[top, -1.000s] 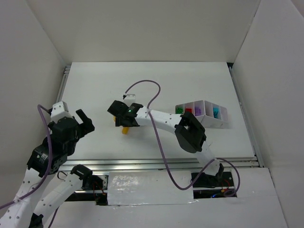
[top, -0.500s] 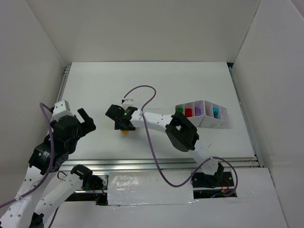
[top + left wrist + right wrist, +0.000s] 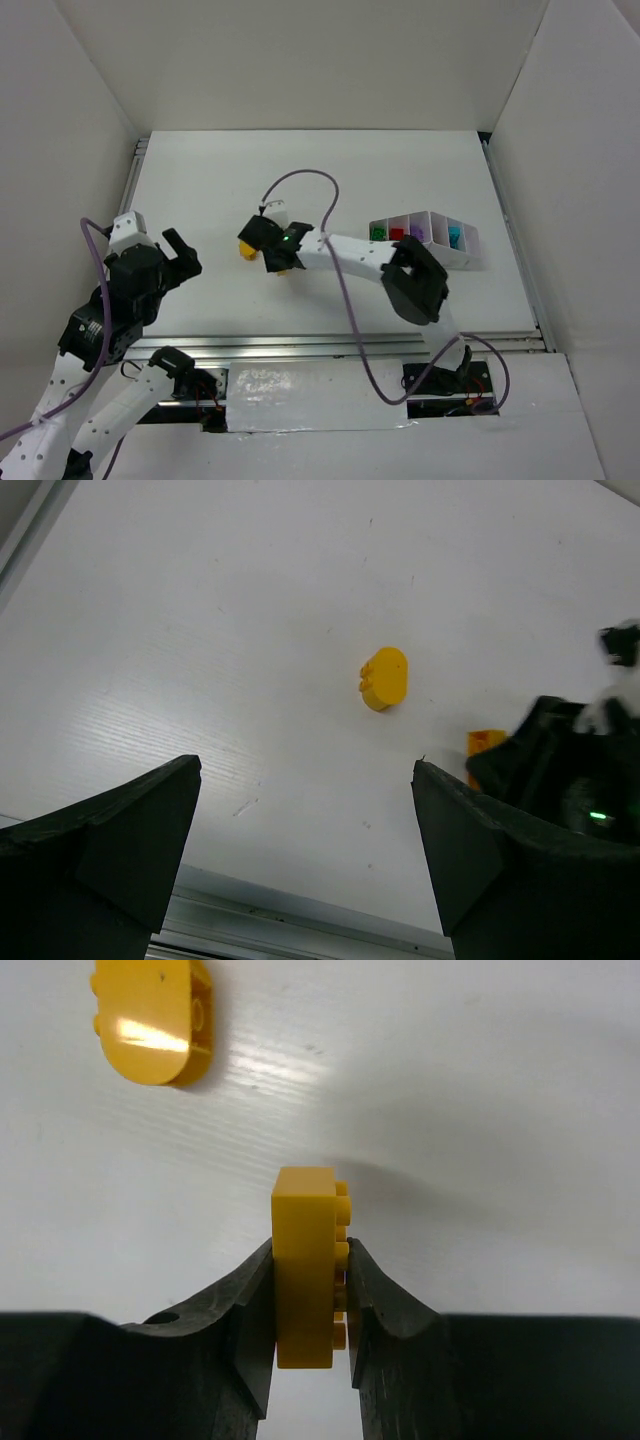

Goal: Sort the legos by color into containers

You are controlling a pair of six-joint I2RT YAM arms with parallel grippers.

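My right gripper (image 3: 310, 1250) is shut on a yellow studded lego brick (image 3: 305, 1260), one finger on its smooth back and one on its studs. From above, that gripper (image 3: 279, 262) hangs over the table's middle left with the brick (image 3: 283, 269) showing under it. A rounded yellow lego (image 3: 150, 1020) (image 3: 246, 250) lies loose on the table just beyond. The containers (image 3: 470, 262) stand at the right and hold green (image 3: 378, 232), red (image 3: 397, 236), purple (image 3: 418, 234) and teal (image 3: 455, 236) legos. My left gripper (image 3: 176, 256) (image 3: 305, 810) hovers open at the left, holding nothing.
A purple cable (image 3: 300, 178) loops above the right arm. Metal rails run along the table's near edge (image 3: 340, 340) and left edge (image 3: 136, 170). White walls enclose the table on three sides.
The right gripper's jaws have closed on the yellow brick, and it has shifted a little to the right with it, uncovering the rounded yellow lego. The left arm has stayed put.
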